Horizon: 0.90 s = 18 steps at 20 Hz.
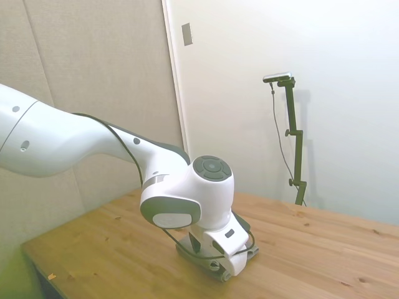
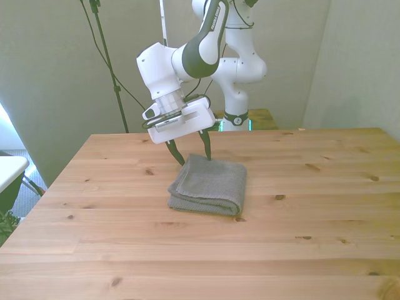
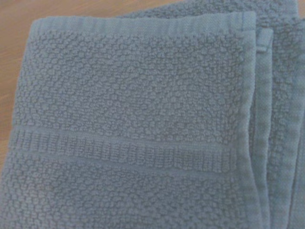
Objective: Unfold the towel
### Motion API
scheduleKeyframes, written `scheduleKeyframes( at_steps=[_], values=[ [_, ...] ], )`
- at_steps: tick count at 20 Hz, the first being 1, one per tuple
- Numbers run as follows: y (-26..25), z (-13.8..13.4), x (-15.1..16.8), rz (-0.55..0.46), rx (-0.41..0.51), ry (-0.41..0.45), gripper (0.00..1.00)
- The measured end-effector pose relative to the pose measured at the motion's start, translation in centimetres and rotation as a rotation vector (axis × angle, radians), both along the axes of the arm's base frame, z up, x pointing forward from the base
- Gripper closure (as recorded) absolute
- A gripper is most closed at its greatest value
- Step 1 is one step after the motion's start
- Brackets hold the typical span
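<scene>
The grey towel [image 2: 209, 184] lies folded in layers on the wooden table [image 2: 312, 206], near the middle in the front view. My gripper [image 2: 194, 157] hangs over its far edge, open, with both dark fingertips [image 2: 179, 158] down at the towel's far corner and nothing held between them. In the side view the arm hides most of the towel [image 1: 187, 250]; only a grey strip shows under the gripper head. The wrist view is filled by the towel [image 3: 133, 133], its woven band and its stacked hemmed edges at one side.
The wooden table [image 1: 312, 249] spreads wide around the towel. A bit of another table shows at the front view's left edge [image 2: 9, 165].
</scene>
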<state>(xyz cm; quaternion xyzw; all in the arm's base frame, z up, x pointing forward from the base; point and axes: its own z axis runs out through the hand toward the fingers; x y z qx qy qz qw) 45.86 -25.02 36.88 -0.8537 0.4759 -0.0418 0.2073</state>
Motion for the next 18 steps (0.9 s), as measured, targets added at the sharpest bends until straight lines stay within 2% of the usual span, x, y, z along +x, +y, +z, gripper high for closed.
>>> scheduleKeyframes(
  at_steps=[14,18],
  values=[
    [0.07,-0.13,0.07,0.003,0.002,-0.001,1.0],
    [-0.16,0.64,0.45,0.0,-0.001,-0.02,1.0]
  ],
)
